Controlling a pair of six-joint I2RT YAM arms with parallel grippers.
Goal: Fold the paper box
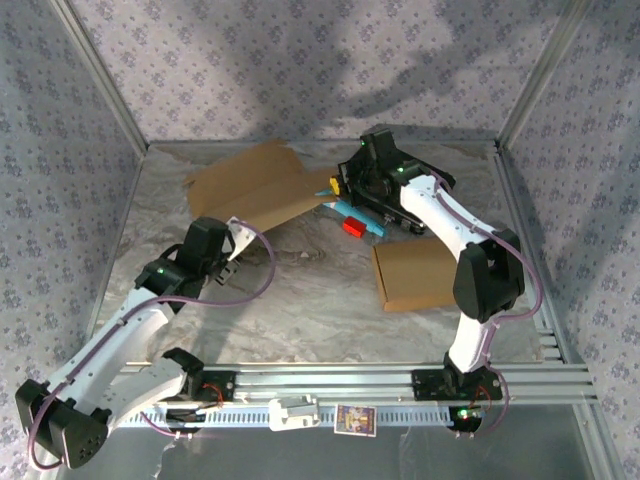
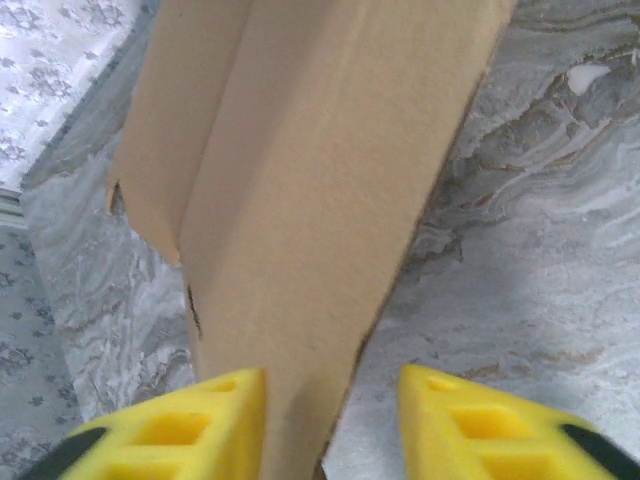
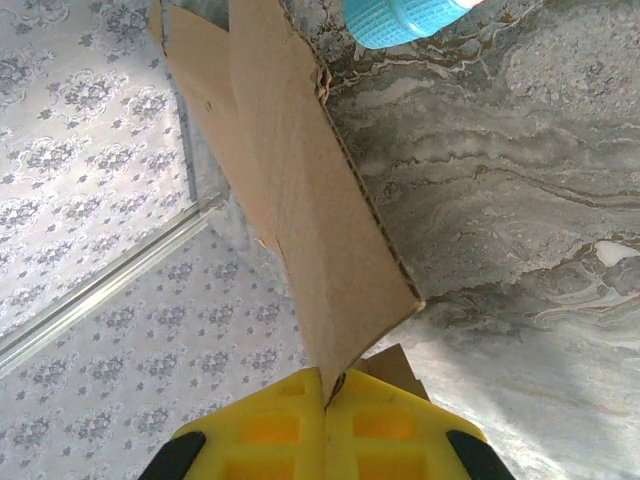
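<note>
The paper box (image 1: pixel 255 185) is a flattened brown cardboard sheet held up over the back left of the table. My right gripper (image 1: pixel 338 187) holds its right edge. In the right wrist view the yellow fingers (image 3: pixel 270 430) are pressed together on a cardboard flap (image 3: pixel 300 200), which rises away from them. My left gripper (image 1: pixel 238 238) is at the box's near edge. In the left wrist view a cardboard corner (image 2: pixel 300 200) runs between the spread yellow fingers (image 2: pixel 200 425). It lies against the left one, with a gap to the right one.
A second brown folded box (image 1: pixel 420 272) lies at the right, beside the right arm. A long blue object and a separate red block sit between the two boxes, and the blue one's end (image 3: pixel 400 18) is near the flap. Patterned walls enclose the table, and a metal rail (image 1: pixel 400 385) runs along the front.
</note>
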